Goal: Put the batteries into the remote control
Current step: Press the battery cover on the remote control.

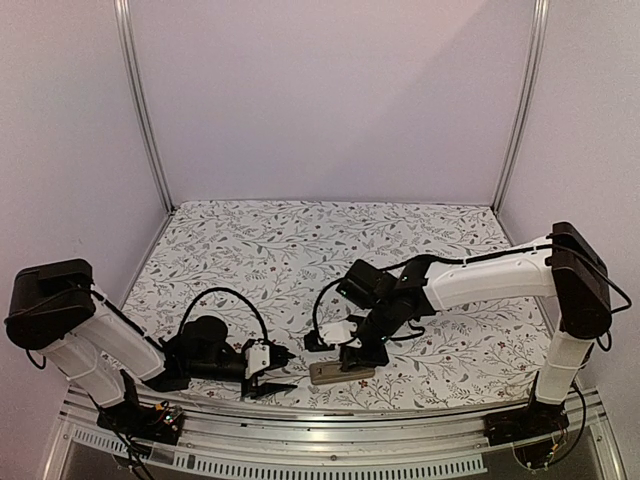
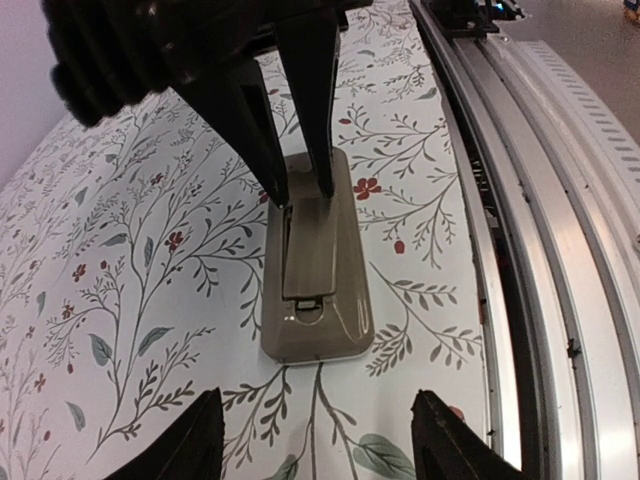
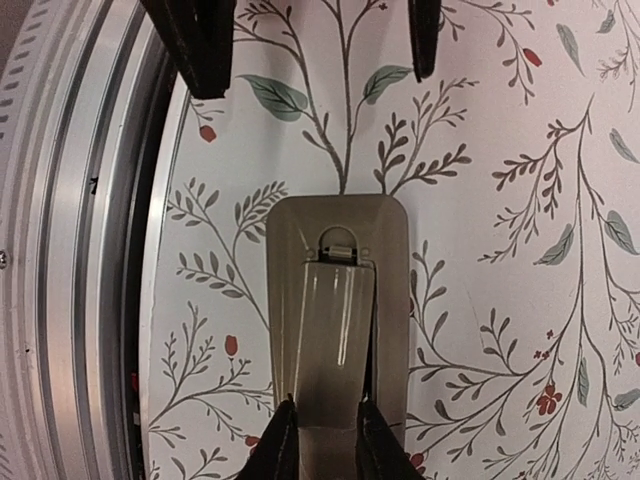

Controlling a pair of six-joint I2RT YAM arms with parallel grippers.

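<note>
The remote control (image 1: 340,373) lies back-up on the floral table near the front edge, its greyish-tan back showing. Its battery cover (image 3: 335,330) sits over the recess, with a dark gap along one side. My right gripper (image 3: 325,440) pinches the cover's end between nearly closed fingers; it also shows in the top view (image 1: 365,355). My left gripper (image 2: 318,440) is open and empty, just off the remote's (image 2: 315,270) latch end, and shows in the top view (image 1: 280,370). The batteries are out of view.
The aluminium rail (image 1: 330,425) of the table's front edge runs close beside the remote, and it also shows in the left wrist view (image 2: 540,250). Both arms crowd the front middle. Floral tabletop (image 1: 300,240) stretches behind them to the back walls.
</note>
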